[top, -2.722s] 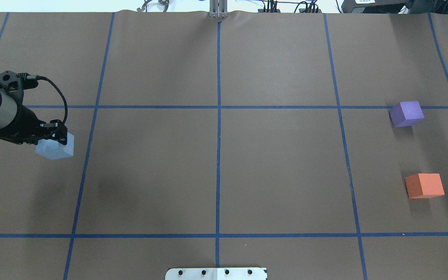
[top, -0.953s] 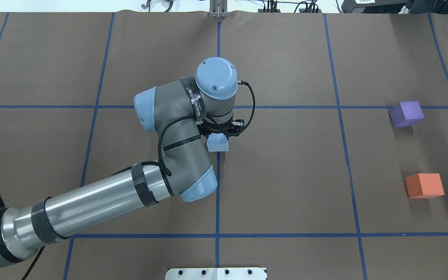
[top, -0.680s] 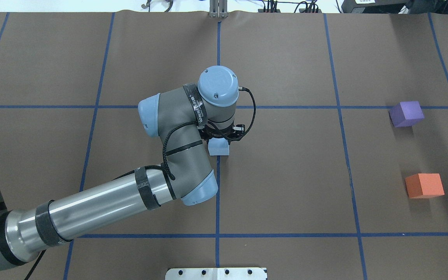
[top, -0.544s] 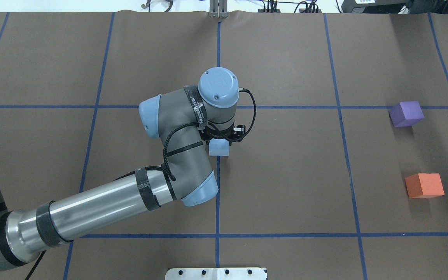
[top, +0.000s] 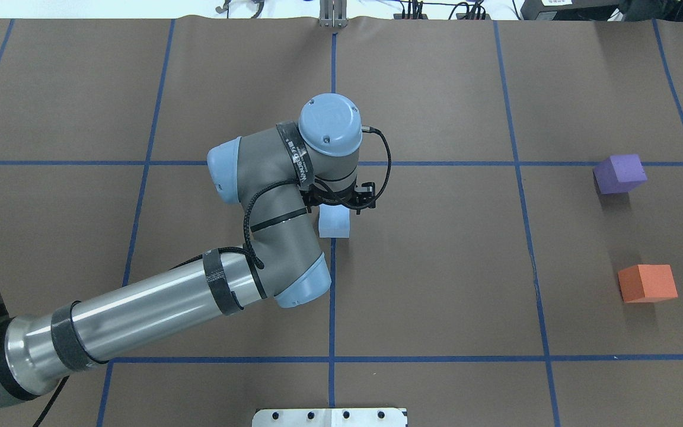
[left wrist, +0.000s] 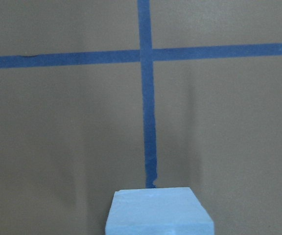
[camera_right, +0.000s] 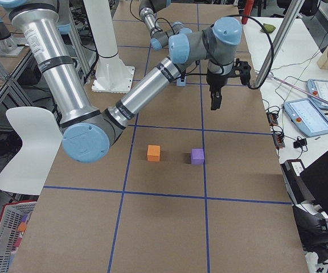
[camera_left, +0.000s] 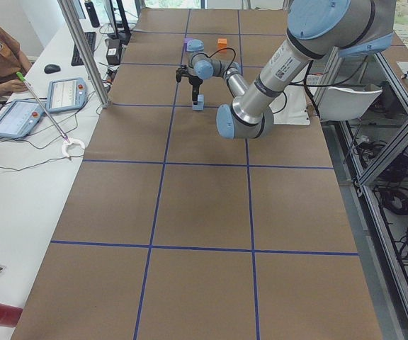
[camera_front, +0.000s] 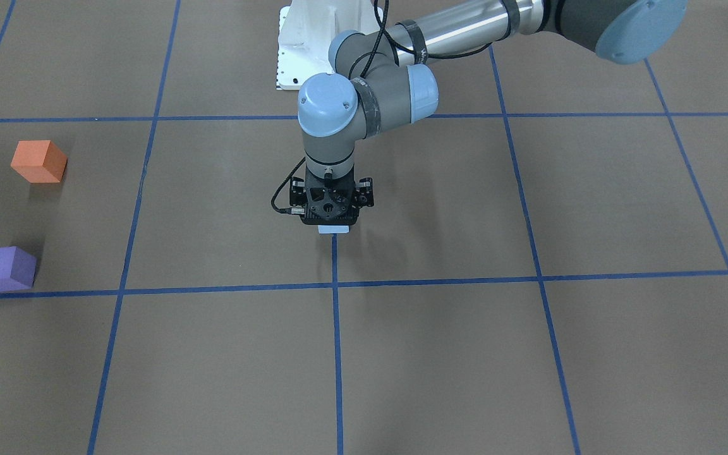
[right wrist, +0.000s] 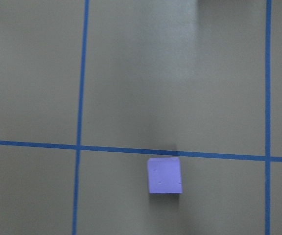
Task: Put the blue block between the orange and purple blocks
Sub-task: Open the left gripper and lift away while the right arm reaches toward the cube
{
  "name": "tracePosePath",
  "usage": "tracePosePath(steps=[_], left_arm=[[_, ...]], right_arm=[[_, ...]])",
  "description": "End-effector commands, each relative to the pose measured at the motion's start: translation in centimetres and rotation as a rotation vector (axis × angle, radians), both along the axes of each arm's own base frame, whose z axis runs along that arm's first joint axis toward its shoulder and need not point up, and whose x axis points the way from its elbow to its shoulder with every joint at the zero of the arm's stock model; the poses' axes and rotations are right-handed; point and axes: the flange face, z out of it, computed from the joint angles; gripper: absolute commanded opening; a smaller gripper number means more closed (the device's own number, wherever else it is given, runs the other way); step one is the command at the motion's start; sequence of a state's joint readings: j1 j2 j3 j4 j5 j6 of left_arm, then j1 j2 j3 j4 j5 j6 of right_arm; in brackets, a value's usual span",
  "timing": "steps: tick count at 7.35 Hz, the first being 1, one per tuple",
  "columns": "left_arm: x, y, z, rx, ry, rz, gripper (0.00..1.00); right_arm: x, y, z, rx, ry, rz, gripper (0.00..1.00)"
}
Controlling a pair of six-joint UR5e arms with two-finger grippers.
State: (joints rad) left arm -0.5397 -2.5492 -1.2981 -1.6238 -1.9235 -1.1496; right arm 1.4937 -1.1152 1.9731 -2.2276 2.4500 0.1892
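The light blue block [top: 334,224] sits on the table's centre line, and its edge shows in the front view [camera_front: 333,230]. My left gripper [top: 338,206] hangs just above it, open, apart from the block. The left wrist view shows the block's top [left wrist: 158,210] at the bottom edge, with no fingers around it. The purple block [top: 619,173] and the orange block [top: 647,283] lie far right with a gap between them. My right gripper [camera_right: 215,101] hangs high over the table, and I cannot tell whether it is open. Its wrist view shows the purple block [right wrist: 164,175].
Blue tape lines divide the brown table into squares. The white robot base plate [top: 329,417] is at the near edge. The operators' desk with tablets [camera_left: 16,117] runs along the far side. My left arm [top: 158,308] stretches from the left to the centre.
My left arm carried the blue block from the far left to the table centre and set it down. In the last half second the gripper let go and rose slightly.
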Motion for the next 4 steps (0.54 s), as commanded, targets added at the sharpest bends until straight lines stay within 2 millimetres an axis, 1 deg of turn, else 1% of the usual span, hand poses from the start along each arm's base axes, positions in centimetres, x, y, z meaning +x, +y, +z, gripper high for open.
tracePosePath(steps=[1, 2, 3, 4], left_arm=[[-6.6, -3.5, -2.6, -0.07, 0.076, -0.001, 1.0], [-11.1, -4.0, -2.8, -0.1, 0.09, 0.005, 1.0], [-15.3, -2.6, -1.6, -0.078, 0.073, 0.037, 1.0], [-20.0, -1.8, 0.2, -0.05, 0.038, 0.052, 1.0]], right_arm=[[-5.8, 2.4, -8.2, -0.043, -0.025, 0.019, 1.0], [-8.9, 3.5, -11.5, -0.065, -0.045, 0.028, 1.0], [-12.2, 4.5, -14.4, -0.072, -0.057, 0.018, 1.0], [-15.5, 5.4, -17.4, -0.102, -0.075, 0.016, 1.0]])
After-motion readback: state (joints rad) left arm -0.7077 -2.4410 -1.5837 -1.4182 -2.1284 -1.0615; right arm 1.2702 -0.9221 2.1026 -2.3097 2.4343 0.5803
